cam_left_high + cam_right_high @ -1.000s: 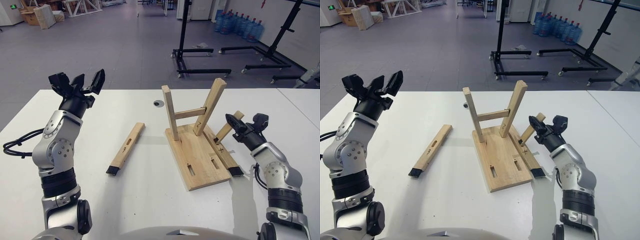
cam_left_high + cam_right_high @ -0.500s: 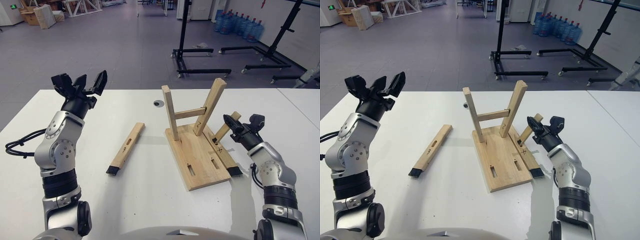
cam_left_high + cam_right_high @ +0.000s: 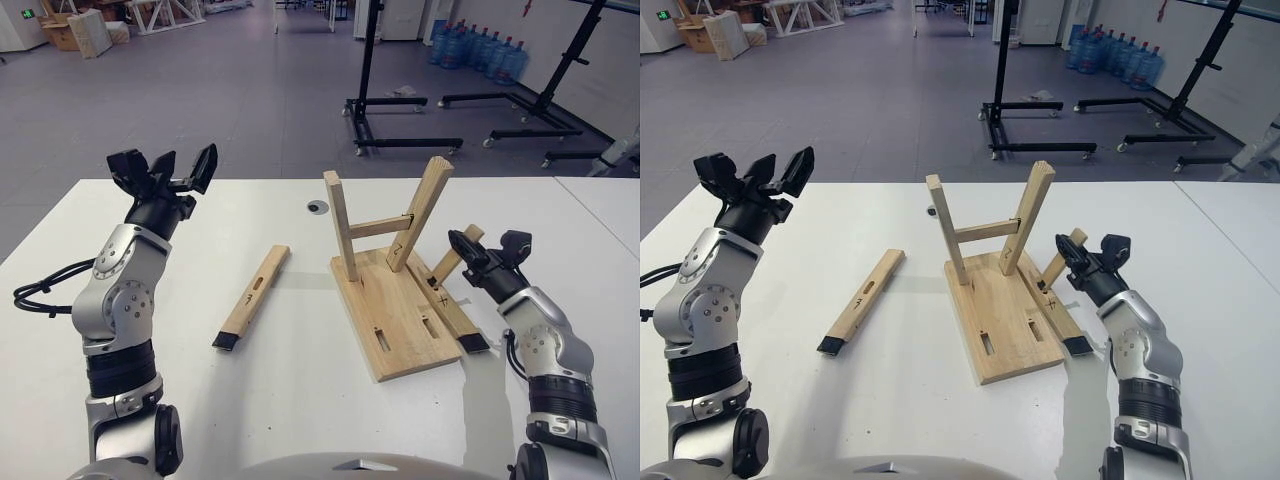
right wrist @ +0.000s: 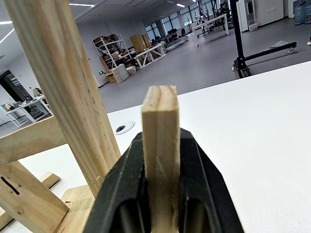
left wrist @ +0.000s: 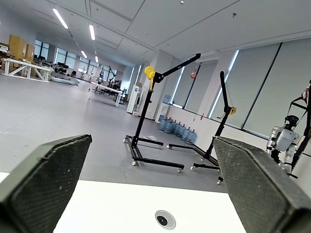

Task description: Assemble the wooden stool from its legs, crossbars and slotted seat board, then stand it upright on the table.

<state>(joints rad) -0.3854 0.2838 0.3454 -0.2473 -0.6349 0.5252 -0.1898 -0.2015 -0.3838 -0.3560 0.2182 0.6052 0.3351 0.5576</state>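
Step in hand: fitting the remaining legs. The right gripper [image 3: 476, 250] is clenched on a tilted wooden bar [image 3: 452, 262] at the edge of the seat board [image 3: 395, 325], which lies on the counter [image 3: 300, 385]. The left gripper [image 3: 165, 172] hangs spread and empty. The next move probably calls for seating this bar, then fetching the loose leg [image 3: 252, 297].

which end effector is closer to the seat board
Right. The right end effector grips a crossbar beside the right edge of the seat board; the left end effector is raised, open, far left.
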